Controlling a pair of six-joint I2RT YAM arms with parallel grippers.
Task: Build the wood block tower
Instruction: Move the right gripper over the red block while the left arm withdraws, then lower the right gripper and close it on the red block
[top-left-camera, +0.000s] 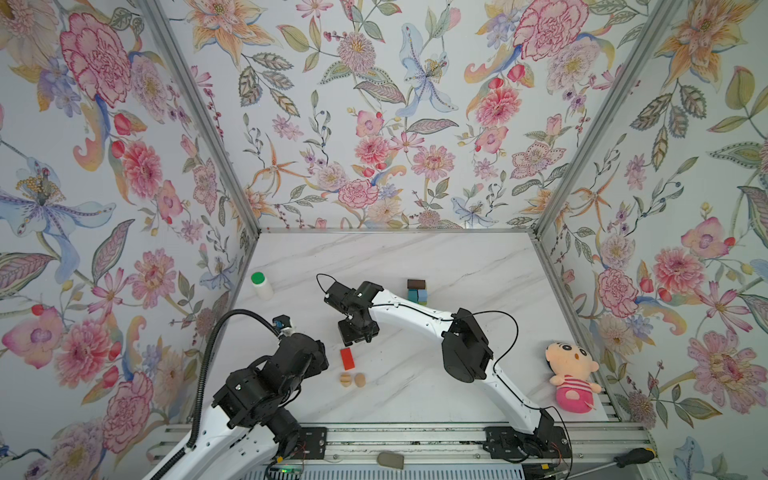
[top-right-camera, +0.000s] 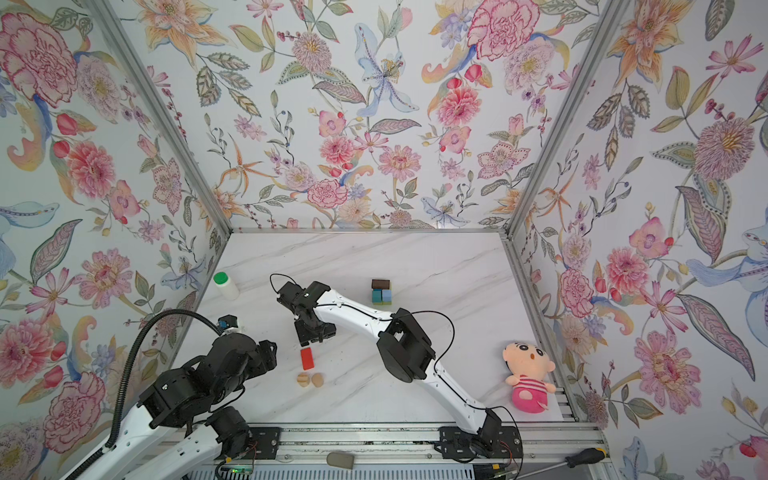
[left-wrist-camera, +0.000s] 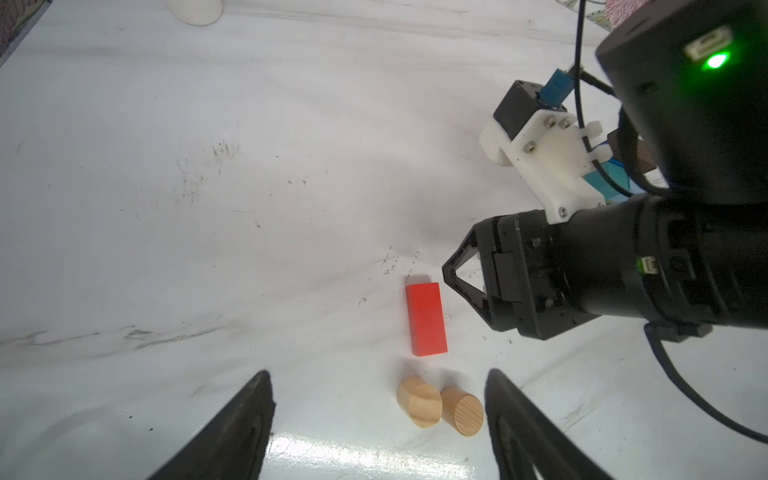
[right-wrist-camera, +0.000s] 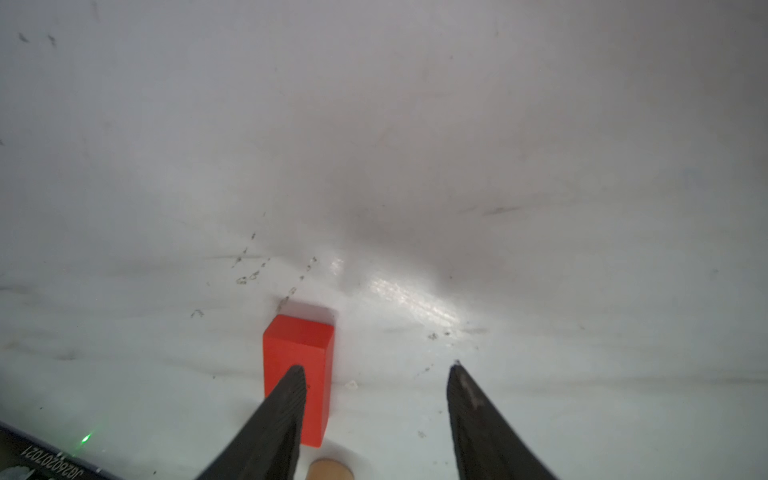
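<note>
Right gripper (top-left-camera: 357, 338) hangs half-open, empty, with the red block (top-left-camera: 347, 358) at its 6 o'clock in a top view. Left gripper (left-wrist-camera: 378, 374) gapes wide, empty. Upside-down serial print (right-wrist-camera: 52, 466) is unreadable.

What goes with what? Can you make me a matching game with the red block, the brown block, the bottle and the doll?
Things:
1. red block
2. brown block
3. bottle
4. doll

Clues:
A. has a green cap
B. sits on top of the cubes
C. wears pink stripes
D. lies flat near the tan pieces

Pairs: 1-D, 2-B, 3-A, 4-C
</note>
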